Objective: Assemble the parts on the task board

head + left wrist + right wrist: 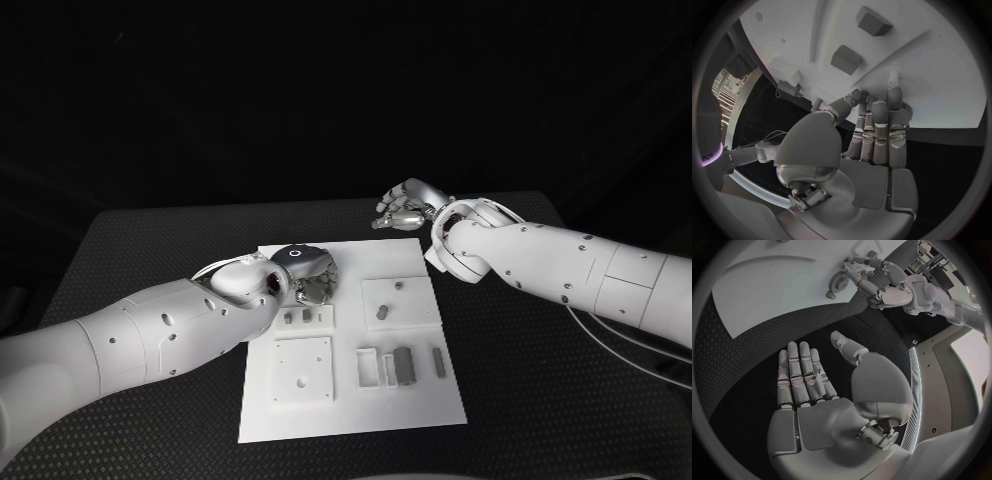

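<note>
The white task board (433, 400) lies in the middle of the black table. My left hand (303, 275) hovers low over its far left corner, fingers curled with the tips touching the board (942, 75); nothing sits in its palm. A grey gear-shaped part (839, 284) lies on the board just by those fingertips (857, 275). Two grey block parts (845, 59) (873, 20) stand on the board nearer me than the hand. My right hand (408, 208) floats past the board's far edge, fingers (801, 375) spread flat and holding nothing.
Raised white square plates (304, 368) (397, 300) sit on the board, with small grey pieces (401, 363) (437, 360) standing in slots near the front right. Black table (548, 420) stretches on both sides of the board.
</note>
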Controlling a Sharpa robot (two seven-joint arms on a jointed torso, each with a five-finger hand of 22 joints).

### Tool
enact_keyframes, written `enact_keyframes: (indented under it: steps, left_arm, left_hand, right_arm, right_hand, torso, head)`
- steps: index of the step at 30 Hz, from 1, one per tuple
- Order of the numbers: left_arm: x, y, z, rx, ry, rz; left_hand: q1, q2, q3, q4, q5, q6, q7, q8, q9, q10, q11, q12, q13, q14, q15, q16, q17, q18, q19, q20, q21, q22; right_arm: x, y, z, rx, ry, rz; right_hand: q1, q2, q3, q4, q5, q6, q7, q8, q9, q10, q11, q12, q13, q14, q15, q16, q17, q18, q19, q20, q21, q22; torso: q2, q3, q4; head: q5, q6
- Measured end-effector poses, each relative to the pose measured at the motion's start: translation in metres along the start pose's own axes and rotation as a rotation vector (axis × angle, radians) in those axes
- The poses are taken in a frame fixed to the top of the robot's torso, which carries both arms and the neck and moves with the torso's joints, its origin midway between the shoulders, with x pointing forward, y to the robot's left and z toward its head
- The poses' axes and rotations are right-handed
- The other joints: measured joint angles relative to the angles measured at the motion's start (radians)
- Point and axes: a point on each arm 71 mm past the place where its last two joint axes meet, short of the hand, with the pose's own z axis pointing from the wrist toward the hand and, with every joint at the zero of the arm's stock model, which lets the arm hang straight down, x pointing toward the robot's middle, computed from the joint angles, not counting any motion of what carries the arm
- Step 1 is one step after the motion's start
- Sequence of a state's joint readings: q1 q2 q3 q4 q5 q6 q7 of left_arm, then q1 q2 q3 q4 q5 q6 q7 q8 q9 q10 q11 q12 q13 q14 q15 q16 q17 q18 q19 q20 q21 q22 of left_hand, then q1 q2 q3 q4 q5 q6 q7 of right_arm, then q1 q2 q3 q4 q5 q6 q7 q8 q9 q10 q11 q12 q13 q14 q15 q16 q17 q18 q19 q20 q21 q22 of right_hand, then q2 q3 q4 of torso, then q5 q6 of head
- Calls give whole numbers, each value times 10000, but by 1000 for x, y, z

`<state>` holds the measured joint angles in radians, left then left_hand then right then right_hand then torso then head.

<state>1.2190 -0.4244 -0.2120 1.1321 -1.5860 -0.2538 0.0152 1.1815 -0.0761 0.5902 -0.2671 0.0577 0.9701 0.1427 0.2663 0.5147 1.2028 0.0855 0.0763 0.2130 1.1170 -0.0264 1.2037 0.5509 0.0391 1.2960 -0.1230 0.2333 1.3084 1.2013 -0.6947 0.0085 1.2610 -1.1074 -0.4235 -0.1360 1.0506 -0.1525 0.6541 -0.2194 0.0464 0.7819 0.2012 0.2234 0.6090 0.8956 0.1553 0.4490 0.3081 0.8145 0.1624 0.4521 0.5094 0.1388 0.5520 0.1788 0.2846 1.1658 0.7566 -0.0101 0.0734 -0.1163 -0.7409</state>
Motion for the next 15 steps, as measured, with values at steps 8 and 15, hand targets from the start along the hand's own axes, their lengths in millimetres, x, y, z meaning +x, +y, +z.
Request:
enact_keyframes:
  steps: [8, 15]
  left_arm:
    - [1, -1, 1, 12, 20, 29]
    - [2, -1, 3, -18, -39, 15]
  left_hand:
    - [19, 18, 55, -55, 0, 35, -35, 38, -24, 93, 17, 9, 12, 71, -3, 46, 10, 4, 1, 1, 39, 1]
    - [41, 41, 55, -56, -7, 35, -35, 38, -34, 170, 13, 85, 36, 146, -2, 84, 9, 6, 2, 2, 40, 1]
  right_arm:
    - [0, 0, 0, -2, 22, 0]
    - [0, 0, 0, -7, 34, 2]
  right_hand:
    - [0, 0, 0, 0, 0, 1, 0, 0, -9, 0, 0, -38, -12, 0, -1, 0, 0, 0, 0, 0, 0, 5]
    - [0, 0, 0, 0, 0, 2, -1, 0, -9, 0, 0, -38, -30, 0, -1, -40, 1, 1, 0, 0, 0, 14]
  torso:
    - [-1, 1, 0]
    - [0, 1, -10]
  head:
    - [-6, -2]
    - [2, -11]
